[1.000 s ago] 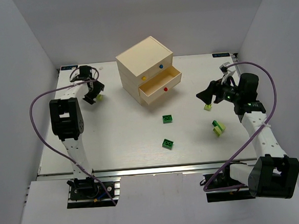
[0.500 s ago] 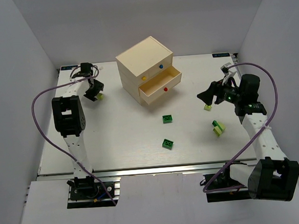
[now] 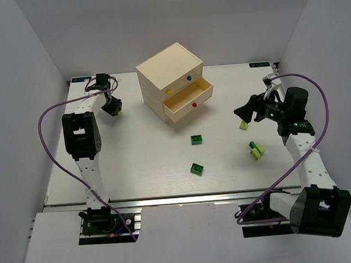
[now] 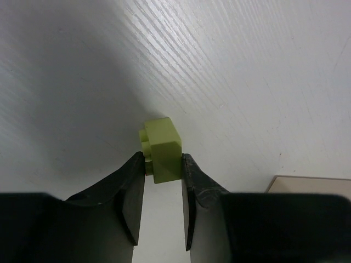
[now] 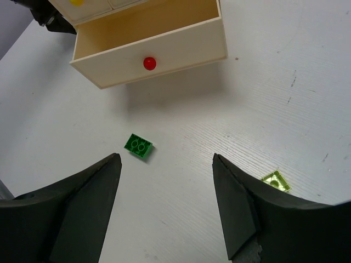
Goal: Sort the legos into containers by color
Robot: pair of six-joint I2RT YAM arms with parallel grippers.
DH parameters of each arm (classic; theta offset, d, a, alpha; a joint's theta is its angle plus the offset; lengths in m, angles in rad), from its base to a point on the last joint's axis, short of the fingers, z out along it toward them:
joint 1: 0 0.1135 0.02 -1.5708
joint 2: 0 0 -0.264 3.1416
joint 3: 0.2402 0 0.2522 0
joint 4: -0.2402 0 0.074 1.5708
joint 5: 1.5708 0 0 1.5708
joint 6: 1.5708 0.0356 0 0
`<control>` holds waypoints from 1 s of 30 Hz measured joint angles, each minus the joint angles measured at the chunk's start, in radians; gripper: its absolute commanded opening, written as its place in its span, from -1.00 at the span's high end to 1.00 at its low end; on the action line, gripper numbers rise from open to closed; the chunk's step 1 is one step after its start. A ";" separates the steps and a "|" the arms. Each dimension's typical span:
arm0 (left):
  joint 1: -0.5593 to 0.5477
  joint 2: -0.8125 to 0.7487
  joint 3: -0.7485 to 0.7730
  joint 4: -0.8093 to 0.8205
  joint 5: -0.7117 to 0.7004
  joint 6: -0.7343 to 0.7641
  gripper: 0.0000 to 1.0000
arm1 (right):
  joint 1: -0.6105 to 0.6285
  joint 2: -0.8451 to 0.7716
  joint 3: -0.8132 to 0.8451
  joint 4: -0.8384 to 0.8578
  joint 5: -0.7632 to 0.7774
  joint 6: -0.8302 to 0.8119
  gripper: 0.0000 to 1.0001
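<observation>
White walls close in a pale surface (image 3: 141, 164), and on it the sorting is, as we judge, only at its beginning. At the back stands the cream chest (image 3: 170, 74). Its lowest drawer (image 3: 185, 100), the one with the red knob (image 3: 195, 105), is pulled out. The right wrist view shows the inside bare, with no brick in it. The two upper drawers, with the yellow knob (image 3: 168, 91) and the blue knob (image 3: 188, 78), are shut, so we cannot tell what they hold.

Four pieces lie loose in front of the chest. We see one green brick (image 3: 196, 140) near the open drawer and a second green brick (image 3: 197, 168) nearer to the arms. On the right are a small yellow-green piece (image 3: 244, 125) and a mixed yellow-green and green piece (image 3: 256, 150).

The left fingers (image 4: 131, 186) are closed on a yellow-green brick (image 4: 162, 148), pinching its two sides, to the left of the chest. Whether it is lifted off the surface we cannot tell. The right fingers (image 5: 82, 203) are spread wide and hold nothing, hanging close to the small yellow-green piece.

So we think all five pieces are left to put away, and a shut drawer will probably need opening first.
</observation>
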 measured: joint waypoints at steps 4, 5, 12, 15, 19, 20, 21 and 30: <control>0.001 -0.012 -0.022 0.030 0.018 0.026 0.80 | -0.011 0.000 0.000 0.000 0.000 0.001 -0.45; 0.001 -0.026 -0.047 0.048 0.027 0.044 0.86 | -0.014 0.000 0.000 0.000 0.000 0.001 -0.45; 0.000 -0.432 -0.549 0.375 0.289 0.250 1.00 | -0.035 -0.005 -0.025 0.006 0.000 0.004 -0.40; -0.006 -0.731 -0.787 0.625 0.504 0.324 1.00 | -0.043 -0.005 -0.033 0.007 0.000 0.005 -0.38; -0.036 -0.906 -0.842 0.875 0.791 0.396 1.00 | -0.051 -0.005 -0.033 0.014 0.000 0.005 -0.38; -0.053 -0.921 -0.841 0.912 0.850 0.425 1.00 | -0.054 -0.005 -0.033 0.016 0.000 0.005 -0.38; -0.072 -0.930 -0.841 0.928 0.896 0.457 1.00 | -0.056 -0.005 -0.033 0.018 0.000 0.005 -0.38; -0.304 -0.820 -0.644 0.746 0.937 0.736 1.00 | -0.099 -0.004 -0.046 0.026 0.003 0.010 -0.41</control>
